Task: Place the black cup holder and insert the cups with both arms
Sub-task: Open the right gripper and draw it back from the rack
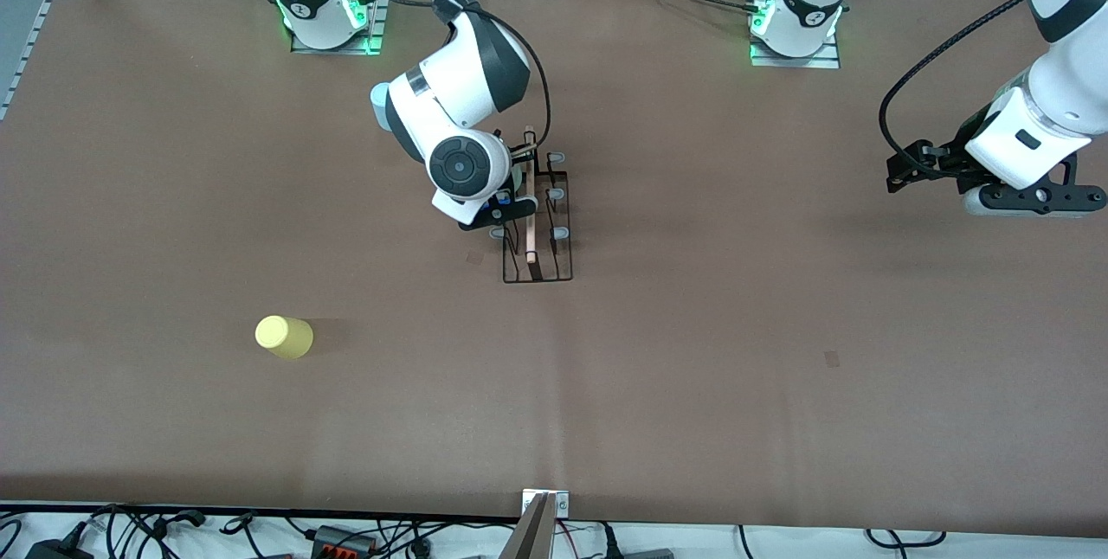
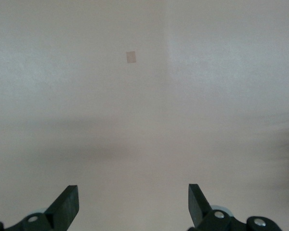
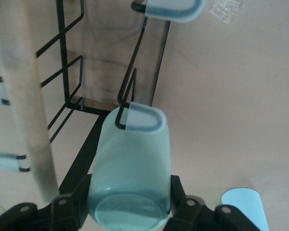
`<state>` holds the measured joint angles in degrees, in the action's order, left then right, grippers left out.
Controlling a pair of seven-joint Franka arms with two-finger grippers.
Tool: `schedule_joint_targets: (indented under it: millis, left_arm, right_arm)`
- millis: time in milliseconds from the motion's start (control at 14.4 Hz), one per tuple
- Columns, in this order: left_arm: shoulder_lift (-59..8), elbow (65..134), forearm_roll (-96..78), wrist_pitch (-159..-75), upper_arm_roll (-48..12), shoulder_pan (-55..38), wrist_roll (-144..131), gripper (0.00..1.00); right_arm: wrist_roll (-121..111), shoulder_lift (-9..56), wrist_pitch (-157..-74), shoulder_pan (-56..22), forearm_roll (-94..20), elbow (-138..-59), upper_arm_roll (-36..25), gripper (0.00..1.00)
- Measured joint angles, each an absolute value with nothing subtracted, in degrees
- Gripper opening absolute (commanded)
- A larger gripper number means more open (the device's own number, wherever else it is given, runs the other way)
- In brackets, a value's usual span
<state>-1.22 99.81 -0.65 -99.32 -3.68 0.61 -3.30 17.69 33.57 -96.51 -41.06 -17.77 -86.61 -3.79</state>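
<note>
My right gripper (image 3: 130, 207) is opening around the mint cup (image 3: 130, 183), one finger (image 3: 67, 207) on each side of the cup near its base. The cup's open end points toward a grey-tipped peg (image 3: 143, 119) of the rack (image 1: 538, 221), and the peg tip overlaps the cup's rim; I cannot tell whether the tip is already inside the cup. The cup is translucent pale green, plain, with a round flat base. The rack stands mid-table: a thin black wire frame with a rectangular wire base, a light wooden rod (image 1: 530, 195) along its top, and pale pegs branching off both sides of the rod. My right gripper is at the side of the rack toward the right arm's end of the table. The blue cup (image 1: 379, 106) sits on the table beside my right arm, farther from the front camera than the rack and mostly hidden by the arm. The yellow cup (image 1: 284, 337) stands rim-down, nearer to the front camera than the rack and toward the right arm's end, well apart from both. My left gripper (image 2: 133, 204) is fully released, its fingers (image 2: 67, 204) spread wide with nothing between them; it waits over bare table (image 1: 779, 351) toward the left arm's end, well apart from the rack.
</note>
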Motion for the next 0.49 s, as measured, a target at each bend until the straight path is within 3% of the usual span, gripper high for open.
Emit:
schedule_joint_targets:
  millis: [485]
  left_arm:
    - [-1.2, 99.7, -0.6, -99.4, -3.8, 0.6, -3.3, 1.0]
  right_arm:
    - [29.1, 29.3, -96.0, -40.8, -17.0, -84.9, -7.4, 1.0]
